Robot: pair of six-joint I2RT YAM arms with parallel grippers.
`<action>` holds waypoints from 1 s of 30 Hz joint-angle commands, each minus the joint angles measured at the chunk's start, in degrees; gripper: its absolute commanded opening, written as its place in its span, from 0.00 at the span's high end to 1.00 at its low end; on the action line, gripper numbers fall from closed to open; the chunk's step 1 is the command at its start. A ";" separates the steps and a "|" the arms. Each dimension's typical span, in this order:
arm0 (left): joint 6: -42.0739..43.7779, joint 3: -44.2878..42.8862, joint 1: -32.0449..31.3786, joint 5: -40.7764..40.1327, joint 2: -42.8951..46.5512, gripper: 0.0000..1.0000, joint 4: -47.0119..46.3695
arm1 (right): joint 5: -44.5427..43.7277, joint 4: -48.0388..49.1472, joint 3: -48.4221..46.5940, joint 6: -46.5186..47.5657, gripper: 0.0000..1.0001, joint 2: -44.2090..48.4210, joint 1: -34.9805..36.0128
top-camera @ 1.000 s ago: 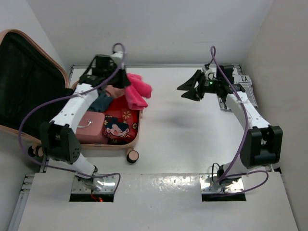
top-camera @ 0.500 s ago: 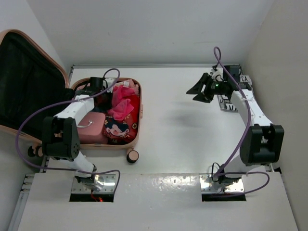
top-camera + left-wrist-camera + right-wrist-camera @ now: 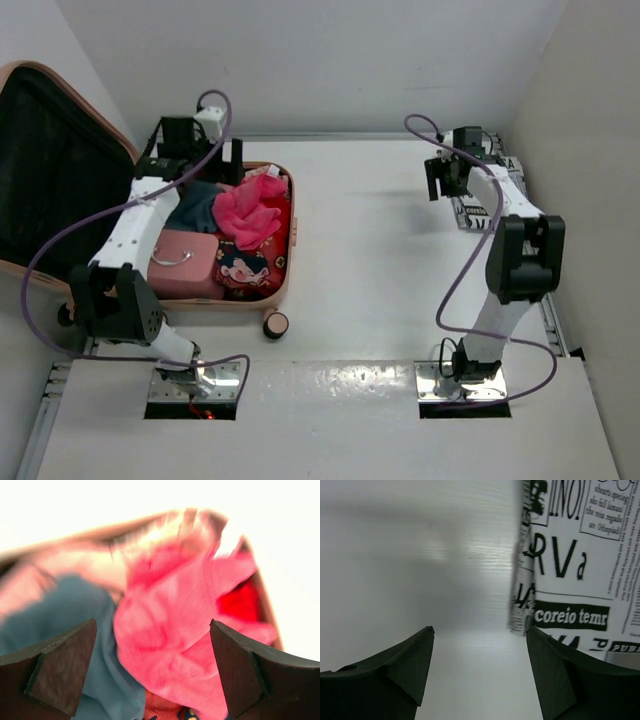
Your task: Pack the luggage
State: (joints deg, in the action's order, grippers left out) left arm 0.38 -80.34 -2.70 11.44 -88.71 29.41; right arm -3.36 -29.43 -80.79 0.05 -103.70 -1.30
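Observation:
The luggage (image 3: 286,270) lies open at the left, its black-lined lid (image 3: 50,170) tipped back. A bright pink cloth (image 3: 248,212) lies loose inside on top of a teal cloth (image 3: 198,205). My left gripper (image 3: 212,168) hovers open over the back of the case. In the left wrist view the pink cloth (image 3: 180,630) and teal cloth (image 3: 65,605) lie below my gripper (image 3: 152,672), which holds nothing. My right gripper (image 3: 443,180) stands open at the far right, beside a black-and-white printed fabric (image 3: 570,555), with bare table between its fingertips (image 3: 390,670).
Inside the case also lie a small pink box with a metal handle (image 3: 180,265) and a red patterned item (image 3: 250,262). A wheel (image 3: 275,325) sticks out at the case's near corner. The printed fabric (image 3: 470,215) lies by the right wall.
My left gripper carried the pink cloth into the luggage, let it go and pulled back toward the rear. My right arm swung right to the printed fabric and its jaws widened.

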 commanded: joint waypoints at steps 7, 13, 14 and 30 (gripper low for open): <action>-2.67 -8.52 -1.78 2.36 7.75 0.00 0.47 | -17.30 1.66 -8.93 12.60 0.23 -14.23 -2.21; -3.19 -9.05 -2.31 1.74 8.90 0.00 1.00 | -18.35 -8.61 -20.27 12.60 0.25 -24.18 -4.94; -3.19 -9.05 -2.31 1.74 8.90 0.00 1.00 | -18.01 -9.32 -22.72 12.51 0.28 -26.44 -5.20; -6.70 -5.01 -1.78 5.08 11.10 0.00 -0.05 | 19.55 -28.84 -28.28 -5.57 1.00 -24.55 2.50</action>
State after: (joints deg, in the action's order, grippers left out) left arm -4.25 -86.67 -4.54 14.22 -80.01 30.92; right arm -4.71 -51.53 -110.19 4.51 -132.84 -5.54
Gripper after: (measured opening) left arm 0.995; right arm 0.024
